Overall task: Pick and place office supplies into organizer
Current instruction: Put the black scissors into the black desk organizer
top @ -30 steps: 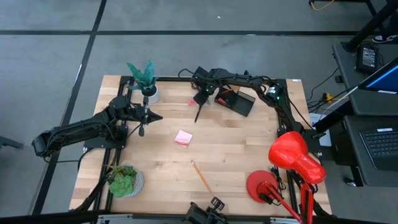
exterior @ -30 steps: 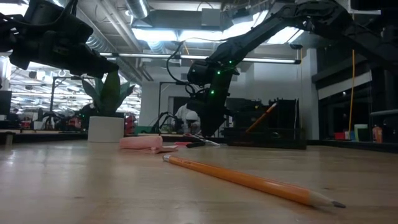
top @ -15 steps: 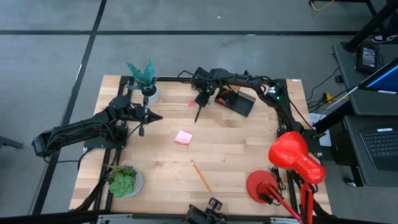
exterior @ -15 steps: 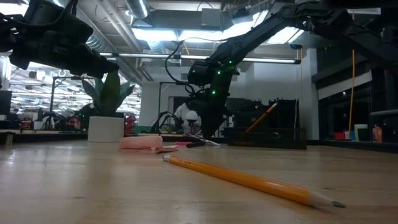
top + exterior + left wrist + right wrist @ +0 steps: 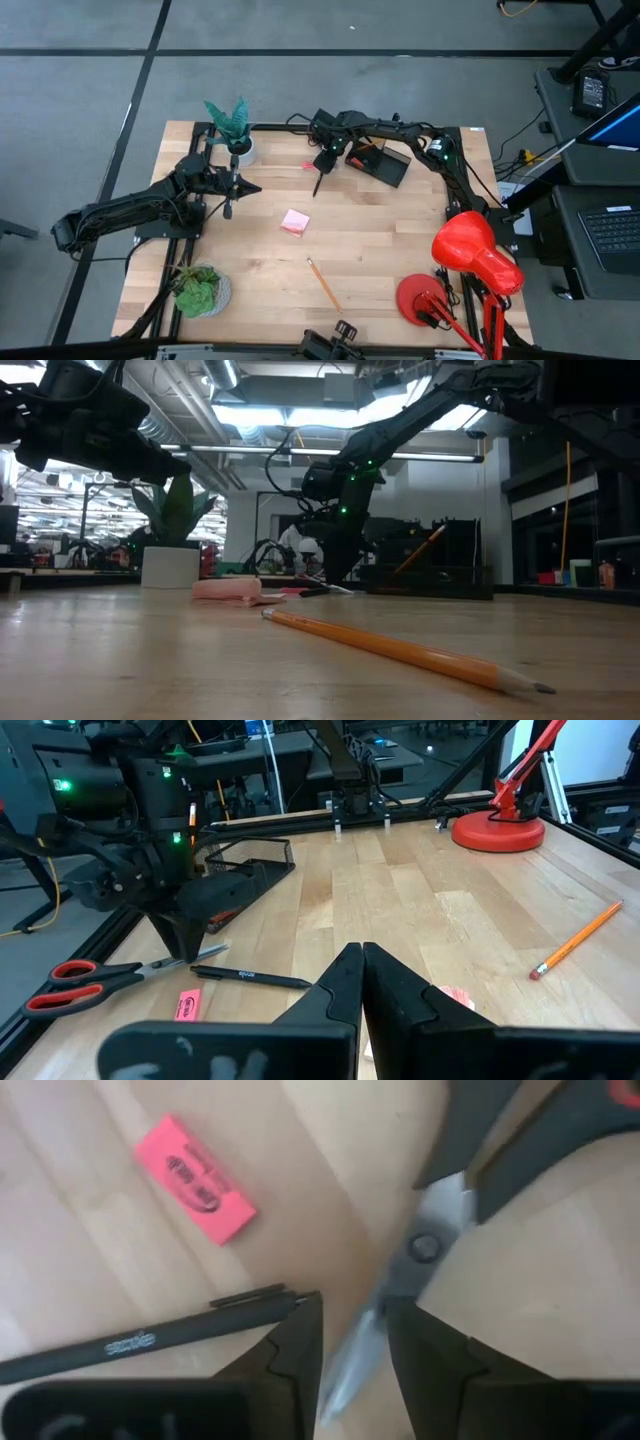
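Red-handled scissors (image 5: 90,982) lie flat near the table's far edge, left of the black organizer (image 5: 385,165), in which an orange pencil (image 5: 425,550) leans. My right gripper (image 5: 320,170) points down at their blades, part open. A black pen (image 5: 130,1345) and a pink eraser (image 5: 195,1178) lie beside it. A pink sticky-note pad (image 5: 294,222) and a second pencil (image 5: 323,283) lie nearer the front. My left gripper (image 5: 362,955) hangs shut and empty over the table's left part. My right gripper has the scissors' closed blades (image 5: 375,1320) between its two fingers, just tipward of the pivot (image 5: 425,1245). The fingers come from above, pointing down, and the blades run slantwise through the gap. The scissors lie flat on the table.
A white-potted plant (image 5: 230,125) stands at the far left and another plant (image 5: 200,290) at the near left. A red desk lamp (image 5: 470,255) fills the near right corner. Bare wood lies around the sticky-note pad.
My right gripper has rolled a little about its own pointing line while staying over the scissors. The scissors, pen and eraser lie where they were.
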Available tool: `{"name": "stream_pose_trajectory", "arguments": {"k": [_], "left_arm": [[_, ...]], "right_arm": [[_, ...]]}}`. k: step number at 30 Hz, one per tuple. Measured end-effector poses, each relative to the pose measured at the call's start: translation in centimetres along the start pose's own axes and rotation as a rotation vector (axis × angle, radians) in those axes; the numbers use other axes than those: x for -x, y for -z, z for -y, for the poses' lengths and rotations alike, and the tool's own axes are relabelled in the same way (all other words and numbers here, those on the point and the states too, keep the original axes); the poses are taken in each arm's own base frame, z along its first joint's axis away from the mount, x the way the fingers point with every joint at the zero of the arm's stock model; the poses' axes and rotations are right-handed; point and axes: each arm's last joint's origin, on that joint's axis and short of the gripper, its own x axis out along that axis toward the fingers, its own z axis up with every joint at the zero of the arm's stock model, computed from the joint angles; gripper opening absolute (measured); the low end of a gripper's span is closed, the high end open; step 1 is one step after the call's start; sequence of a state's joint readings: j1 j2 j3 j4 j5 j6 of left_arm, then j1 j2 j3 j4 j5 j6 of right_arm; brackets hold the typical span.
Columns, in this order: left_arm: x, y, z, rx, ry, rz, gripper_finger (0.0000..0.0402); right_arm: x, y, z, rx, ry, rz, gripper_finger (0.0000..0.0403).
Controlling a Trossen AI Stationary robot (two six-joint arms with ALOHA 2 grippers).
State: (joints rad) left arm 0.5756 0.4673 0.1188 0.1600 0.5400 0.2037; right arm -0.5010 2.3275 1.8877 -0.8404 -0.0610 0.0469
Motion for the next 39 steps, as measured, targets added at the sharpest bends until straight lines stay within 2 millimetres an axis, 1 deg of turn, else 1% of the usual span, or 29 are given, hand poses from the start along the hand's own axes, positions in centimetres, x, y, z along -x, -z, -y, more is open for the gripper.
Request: {"name": "stream_pose_trajectory", "arguments": {"k": [4,9,31,39], "left_arm": [[0.00,0.00,0.00,0.000,0.000,0.000,0.0006],[0.00,0.01,0.00,0.000,0.000,0.000,0.0006],[-0.02,0.04,-0.01,0.002,0.000,-0.004,0.0006],[-0.02,0.05,-0.01,0.002,0.000,-0.004,0.0006]], "right_arm": [[-0.51,0.00,-0.04,0.031,-0.002,-0.003,0.0115],[-1.08,0.04,-0.01,0.027,-0.003,-0.013,0.0115],[-0.87,0.26,-0.05,0.020,-0.013,-0.050,0.0115],[-0.88,0.54,-0.08,-0.028,-0.020,-0.078,0.0115]]}}
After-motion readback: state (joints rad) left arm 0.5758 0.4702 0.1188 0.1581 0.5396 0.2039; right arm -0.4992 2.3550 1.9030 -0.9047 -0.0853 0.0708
